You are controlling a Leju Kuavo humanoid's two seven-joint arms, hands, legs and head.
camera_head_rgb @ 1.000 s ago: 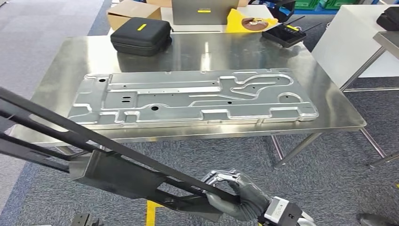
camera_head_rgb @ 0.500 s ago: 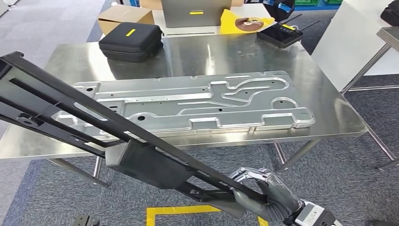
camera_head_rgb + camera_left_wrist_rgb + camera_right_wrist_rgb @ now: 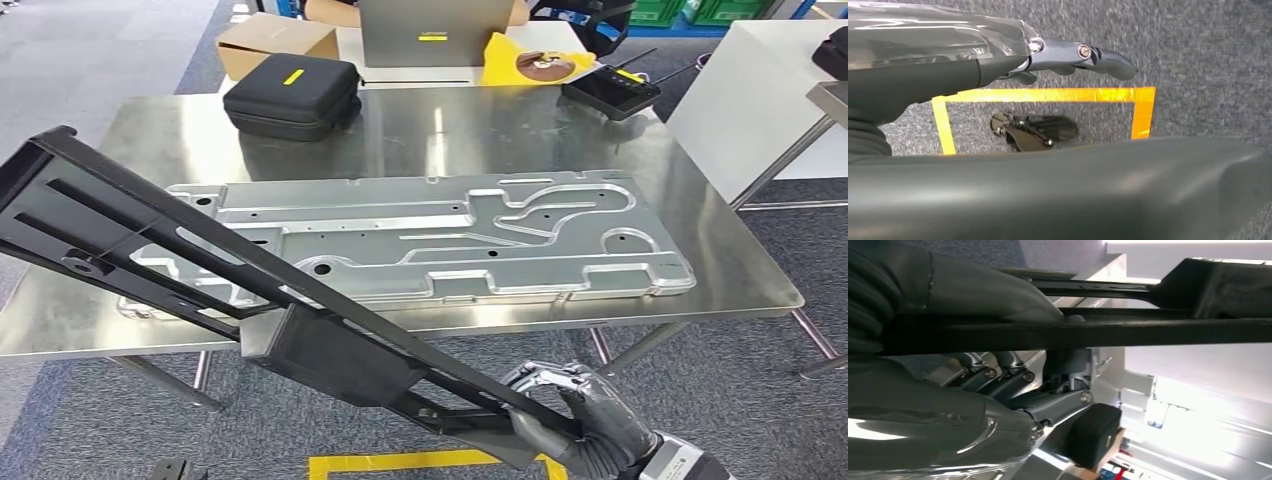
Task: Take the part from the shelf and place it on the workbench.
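Right hand [image 3: 585, 425] grips the black part's [image 3: 200, 270] near end, low before the workbench [image 3: 600, 130]. Part slants up-left over the bench edge. Left hand [image 3: 1068, 55] hangs over floor, fingers extended, holding nothing.

Long black part hides a good deal here

The long black metal frame part [image 3: 250, 290] crosses the near-left corner of the big embossed silver metal panel [image 3: 450, 230] and covers it; the robot's right hand [image 3: 570, 430] runs off the bottom edge at the wrist. In the left wrist view a blurred grey mass fills the foreground, but the left hand's open fingers show above it, holding nothing.
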